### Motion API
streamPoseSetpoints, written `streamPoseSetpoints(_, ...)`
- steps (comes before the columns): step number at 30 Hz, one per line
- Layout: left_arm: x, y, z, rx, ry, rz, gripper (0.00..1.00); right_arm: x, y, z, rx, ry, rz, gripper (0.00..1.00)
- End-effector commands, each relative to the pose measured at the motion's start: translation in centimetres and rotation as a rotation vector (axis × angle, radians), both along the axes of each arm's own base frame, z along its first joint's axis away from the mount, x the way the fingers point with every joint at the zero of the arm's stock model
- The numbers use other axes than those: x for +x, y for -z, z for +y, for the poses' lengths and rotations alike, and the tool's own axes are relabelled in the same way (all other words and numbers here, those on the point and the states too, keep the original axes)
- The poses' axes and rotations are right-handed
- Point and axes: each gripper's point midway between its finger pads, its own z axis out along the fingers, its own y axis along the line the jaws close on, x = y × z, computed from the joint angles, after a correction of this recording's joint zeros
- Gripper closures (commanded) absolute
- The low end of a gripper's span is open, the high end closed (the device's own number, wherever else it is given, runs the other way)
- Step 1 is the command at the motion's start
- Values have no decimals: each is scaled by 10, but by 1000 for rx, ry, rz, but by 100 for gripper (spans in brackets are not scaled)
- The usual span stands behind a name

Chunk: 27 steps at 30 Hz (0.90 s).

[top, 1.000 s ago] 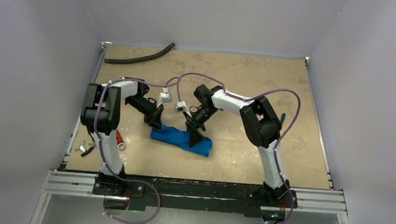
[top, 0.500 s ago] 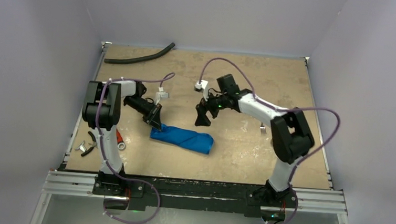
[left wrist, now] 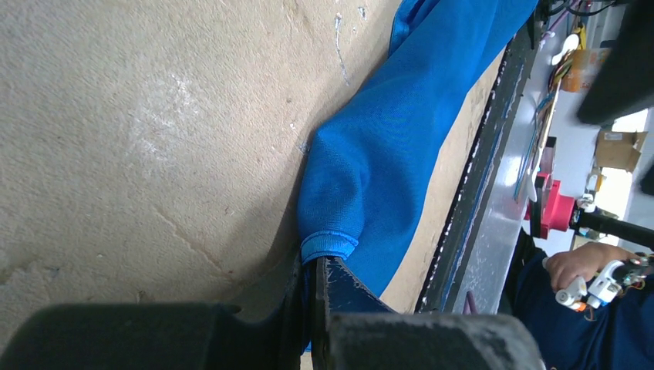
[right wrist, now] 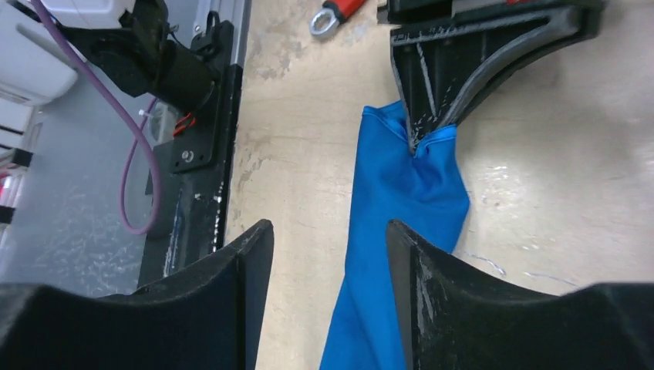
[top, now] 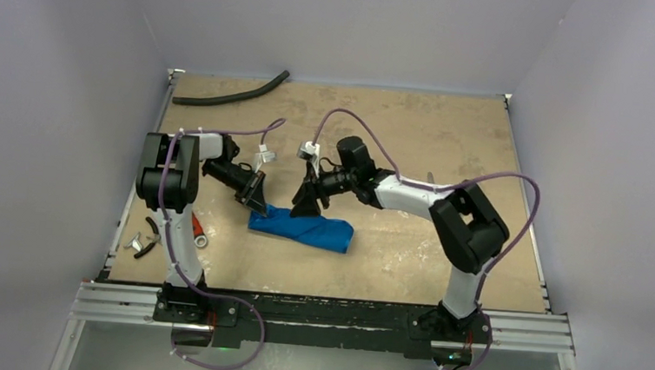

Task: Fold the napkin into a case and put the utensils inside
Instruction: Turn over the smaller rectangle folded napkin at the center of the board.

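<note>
The blue napkin (top: 303,229) lies on the table as a narrow folded oblong. My left gripper (top: 256,199) is shut on its left corner; the left wrist view shows the jaws (left wrist: 316,266) pinching the hem of the cloth (left wrist: 401,139). My right gripper (top: 307,204) is open and empty, just above the napkin's far edge near its middle. In the right wrist view its open fingers (right wrist: 328,239) straddle the edge of the napkin (right wrist: 409,200), and the left gripper (right wrist: 420,132) pinches the cloth ahead. I cannot make out the fork or the spoon.
A black hose (top: 230,96) lies at the far left. A red-handled wrench (top: 196,227), black pliers (top: 152,230) and a small silver piece (top: 135,244) lie by the left arm's base. The wrench's ring end (right wrist: 330,15) shows in the right wrist view.
My right gripper left the napkin's right part, swung up and away, then came back left to hover open by the napkin's middle. The left gripper kept its hold.
</note>
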Motion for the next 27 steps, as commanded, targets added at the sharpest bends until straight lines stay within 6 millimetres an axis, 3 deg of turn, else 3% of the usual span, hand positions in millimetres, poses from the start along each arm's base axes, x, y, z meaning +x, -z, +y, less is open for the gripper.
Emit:
streamPoseSetpoints(1,10,19,11,55,21,-46,100,-21,11,21,35,-94,149,31)
streamPoseSetpoints(3,9,19,12,57,21,-43,100,-26,18,25,58,-93,191,31)
streamPoseSetpoints(4,8,19,13,57,23,-44,100,-26,22,25,62,-94,204,38)
streamPoseSetpoints(5,8,20,13,57,24,-44,100,-26,26,26,57,-99,211,51)
streamPoseSetpoints(7,6,20,13,58,30,-39,100,-28,29,31,48,-104,204,89)
streamPoseSetpoints(8,6,21,13,59,30,-37,100,-27,29,33,38,-88,183,100)
streamPoseSetpoints(9,6,21,13,58,31,-38,100,-26,30,36,27,-59,169,38)
streamPoseSetpoints(10,6,21,13,59,30,-39,100,-26,32,37,13,-44,153,4)
streamPoseSetpoints(15,9,23,19,58,4,-35,100,-27,44,35,-12,-22,177,2)
streamPoseSetpoints(22,8,24,19,57,9,-42,100,3,26,34,-93,146,72,2)
streamPoseSetpoints(25,8,24,20,57,9,-42,100,15,-5,30,-129,198,12,2)
streamPoseSetpoints(27,7,24,19,56,9,-40,100,34,-40,22,-140,295,-89,2)
